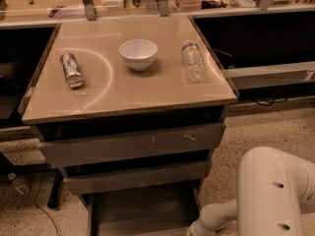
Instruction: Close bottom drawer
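The bottom drawer (142,208) stands pulled out at the foot of the cabinet. Its shallow dark box shows, and its front runs off the lower edge of the view. Above it are the mid-width plain grey drawer front (135,177) and the widest front with white scratch marks (133,144), both slightly out. My white arm (275,191) fills the lower right, and its forearm (211,218) reaches down-left beside the drawer's right side. The gripper is below the bottom edge, out of view.
On the tan cabinet top (128,100) are a white bowl (138,53), a metal can lying on its side (72,70) and a clear plastic bottle (193,61). Dark shelves flank the cabinet. A small bottle (19,183) and a cable lie on the speckled floor at left.
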Motion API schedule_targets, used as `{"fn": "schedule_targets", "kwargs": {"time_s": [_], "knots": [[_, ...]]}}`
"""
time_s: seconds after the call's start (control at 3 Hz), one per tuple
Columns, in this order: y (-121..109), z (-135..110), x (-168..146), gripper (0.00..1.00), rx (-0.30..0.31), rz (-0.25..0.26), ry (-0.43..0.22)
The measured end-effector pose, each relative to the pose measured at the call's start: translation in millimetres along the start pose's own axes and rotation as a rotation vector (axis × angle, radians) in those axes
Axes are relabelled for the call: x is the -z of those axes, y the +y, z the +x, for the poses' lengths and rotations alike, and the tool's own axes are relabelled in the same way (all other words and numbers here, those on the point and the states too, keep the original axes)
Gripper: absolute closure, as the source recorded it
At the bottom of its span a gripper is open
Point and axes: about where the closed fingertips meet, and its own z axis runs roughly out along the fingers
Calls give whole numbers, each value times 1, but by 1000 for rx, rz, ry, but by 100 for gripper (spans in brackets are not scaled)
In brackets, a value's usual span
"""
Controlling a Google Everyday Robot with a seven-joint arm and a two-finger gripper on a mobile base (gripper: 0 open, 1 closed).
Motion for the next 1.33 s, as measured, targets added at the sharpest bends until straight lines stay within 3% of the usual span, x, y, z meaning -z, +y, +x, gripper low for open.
{"fn": "schedule_targets", "kwargs": {"time_s": [1.0,1.33], "knots": [[0,0,0,12,0,0,0],[0,0,0,0,0,0,0]]}}
